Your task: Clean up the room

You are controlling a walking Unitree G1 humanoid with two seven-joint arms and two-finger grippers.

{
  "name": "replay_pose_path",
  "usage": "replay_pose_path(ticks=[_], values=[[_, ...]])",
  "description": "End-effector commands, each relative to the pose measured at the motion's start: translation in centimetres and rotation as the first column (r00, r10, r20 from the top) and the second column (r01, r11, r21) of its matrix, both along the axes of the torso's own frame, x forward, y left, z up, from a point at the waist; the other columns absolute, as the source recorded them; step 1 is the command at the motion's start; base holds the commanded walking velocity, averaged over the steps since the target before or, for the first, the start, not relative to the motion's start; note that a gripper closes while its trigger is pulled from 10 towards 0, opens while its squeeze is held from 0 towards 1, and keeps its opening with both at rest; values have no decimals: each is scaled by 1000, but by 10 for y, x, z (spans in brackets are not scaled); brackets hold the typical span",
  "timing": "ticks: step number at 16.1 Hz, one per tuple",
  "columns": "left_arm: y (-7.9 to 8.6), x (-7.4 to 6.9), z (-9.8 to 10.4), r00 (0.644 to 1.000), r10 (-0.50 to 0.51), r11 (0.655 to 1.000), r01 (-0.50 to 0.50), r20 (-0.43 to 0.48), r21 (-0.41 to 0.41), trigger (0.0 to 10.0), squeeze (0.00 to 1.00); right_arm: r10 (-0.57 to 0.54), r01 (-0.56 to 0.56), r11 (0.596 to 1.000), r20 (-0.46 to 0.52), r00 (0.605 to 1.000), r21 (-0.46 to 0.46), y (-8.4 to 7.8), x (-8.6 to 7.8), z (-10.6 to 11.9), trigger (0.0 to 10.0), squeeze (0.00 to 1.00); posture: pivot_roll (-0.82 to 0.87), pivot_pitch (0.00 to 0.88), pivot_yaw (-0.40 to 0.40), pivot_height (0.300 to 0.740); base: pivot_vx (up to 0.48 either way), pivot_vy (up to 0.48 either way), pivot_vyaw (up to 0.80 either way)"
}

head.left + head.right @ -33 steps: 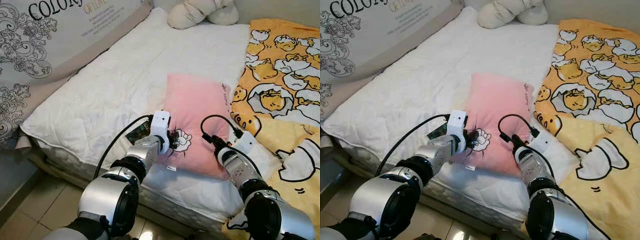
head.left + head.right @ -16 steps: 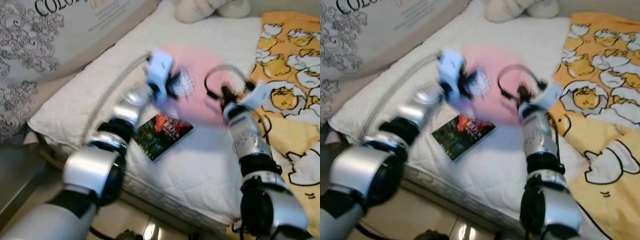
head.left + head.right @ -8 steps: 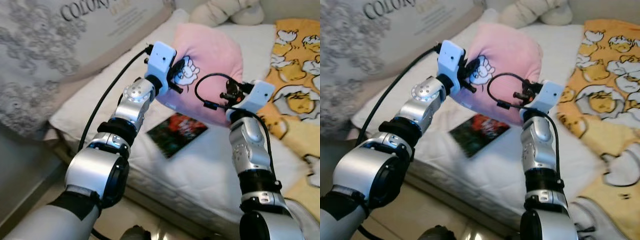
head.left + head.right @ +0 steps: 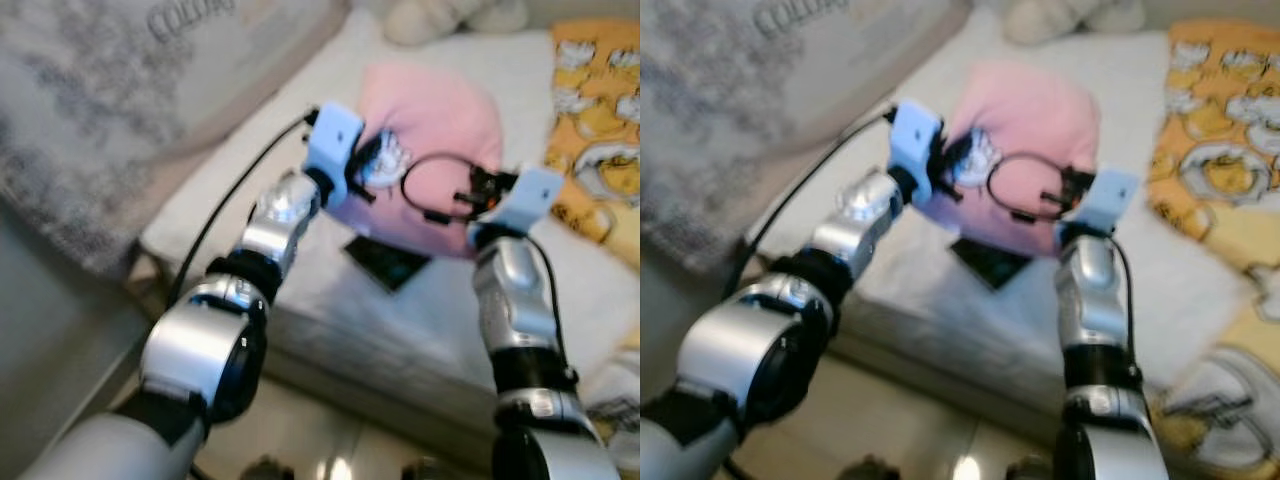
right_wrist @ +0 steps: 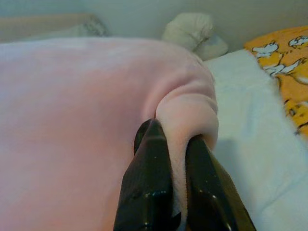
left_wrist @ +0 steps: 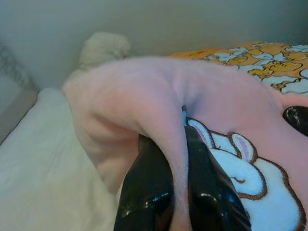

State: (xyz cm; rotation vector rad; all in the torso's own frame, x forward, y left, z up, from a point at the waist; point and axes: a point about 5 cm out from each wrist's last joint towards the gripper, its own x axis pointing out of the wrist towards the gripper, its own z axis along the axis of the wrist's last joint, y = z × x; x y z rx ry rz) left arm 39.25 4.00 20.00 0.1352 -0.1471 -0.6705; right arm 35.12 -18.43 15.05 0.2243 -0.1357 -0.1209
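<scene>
Headboard (image 4: 110, 110): grey, with ornate print and lettering, along the left side of the bed; blurred.
Left gripper (image 6: 179, 144): raised above the mattress, its two black fingers (image 6: 149, 183) pinched tight on a fold of the pink pillow beside the printed rabbit.
Pink pillow (image 4: 440, 130): lifted off the bed, hanging between the two grippers, rabbit drawing facing the left arm.
Book (image 4: 388, 262): dark cover, lying flat on the white mattress (image 4: 250, 190) directly under the pillow.
Right gripper (image 5: 179, 144): clamped on a rolled edge of the pillow's other side, at about the same height as the left.
Plush toy (image 4: 440, 18): pale, at the far end of the bed.
Blanket (image 4: 600, 110): yellow with cartoon egg print, covering the bed's right side.
</scene>
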Motion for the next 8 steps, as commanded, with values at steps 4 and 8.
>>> replay_pose_path(ticks=[4, 8], values=[[20, 5, 0, 998, 63, 998, -63, 6, 8, 10000, 0, 2, -4, 998, -22, 1000, -68, 5, -7, -9, 10000, 0, -65, 0, 86, 740, 0, 480, -505], [21, 4, -6, 992, 127, 991, -127, -12, -36, 10000, 0, 11, -15, 989, -28, 1000, -146, 4, -6, -8, 10000, 0, -67, 0, 80, 740, 0, 0, 0]])
